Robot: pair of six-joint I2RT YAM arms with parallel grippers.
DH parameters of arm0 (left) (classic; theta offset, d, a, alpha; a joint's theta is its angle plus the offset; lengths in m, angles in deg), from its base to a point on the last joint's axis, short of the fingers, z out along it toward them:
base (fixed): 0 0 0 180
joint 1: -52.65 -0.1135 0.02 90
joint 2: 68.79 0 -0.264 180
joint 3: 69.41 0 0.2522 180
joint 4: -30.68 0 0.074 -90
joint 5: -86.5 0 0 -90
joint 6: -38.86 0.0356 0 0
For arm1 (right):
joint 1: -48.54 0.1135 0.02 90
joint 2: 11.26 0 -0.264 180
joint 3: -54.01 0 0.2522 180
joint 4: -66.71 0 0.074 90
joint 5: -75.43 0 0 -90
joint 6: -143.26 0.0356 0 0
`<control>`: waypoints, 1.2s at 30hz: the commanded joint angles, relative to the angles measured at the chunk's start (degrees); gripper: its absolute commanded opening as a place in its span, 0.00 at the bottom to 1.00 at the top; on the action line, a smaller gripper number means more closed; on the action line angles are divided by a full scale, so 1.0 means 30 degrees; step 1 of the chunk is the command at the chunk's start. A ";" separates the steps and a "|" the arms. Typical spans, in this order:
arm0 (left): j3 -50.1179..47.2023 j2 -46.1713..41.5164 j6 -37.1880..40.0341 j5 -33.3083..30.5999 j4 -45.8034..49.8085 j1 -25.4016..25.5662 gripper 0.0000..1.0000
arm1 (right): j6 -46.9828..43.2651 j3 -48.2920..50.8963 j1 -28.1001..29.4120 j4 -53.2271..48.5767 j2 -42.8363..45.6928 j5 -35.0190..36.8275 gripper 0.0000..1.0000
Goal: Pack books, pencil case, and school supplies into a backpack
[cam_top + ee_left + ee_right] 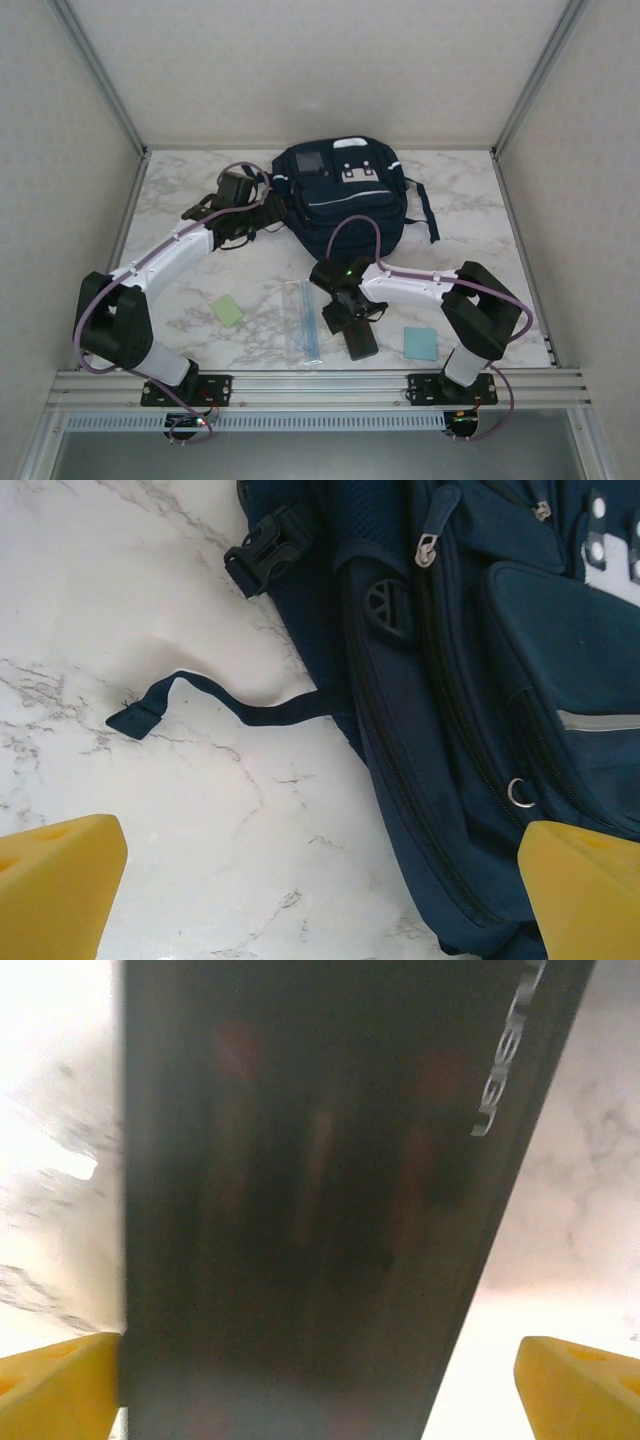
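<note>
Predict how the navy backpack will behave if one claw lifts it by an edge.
Probably floppy: the backpack is soft fabric lying flat, so it would likely sag. Its loose strap trails on the table and may drag or snag. It seems unlikely to roll or tip.

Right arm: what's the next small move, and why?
Probably close the right gripper on the black book. Its open fingers straddle the book's width, and the book lies close under the wrist camera on the table. A slight drop first may help.
</note>
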 commanded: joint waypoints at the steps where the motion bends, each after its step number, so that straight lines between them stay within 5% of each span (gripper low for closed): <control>1: -0.0138 -0.0729 -0.0110 0.0307 -0.0131 0.0077 1.00 | 0.0290 0.0790 0.0131 0.1116 -0.0515 -0.0891 0.99; 8: 0.0144 -0.0506 0.0435 0.0390 0.0102 0.0092 1.00 | 0.0325 0.1310 0.0123 0.2180 0.0131 -0.1480 0.74; 13: 0.2275 0.0643 0.3459 0.0043 0.1892 0.0699 1.00 | 0.0015 0.1177 -0.0316 0.1622 0.2027 -0.1458 0.57; 20: 0.6203 0.3414 0.8057 -0.1033 0.4107 0.2283 0.98 | -0.0101 0.1513 -0.3448 0.1367 0.7249 -0.4088 0.50; 26: 0.9156 0.6073 1.0949 0.0562 0.4246 0.3109 0.95 | -0.0544 0.1139 -0.8210 0.1279 1.1177 -0.4702 0.50; 36: 1.5482 1.1797 1.3423 0.2347 0.7375 0.4180 0.83 | 0.0955 -0.0693 -1.3212 0.3397 0.9627 -0.4613 0.46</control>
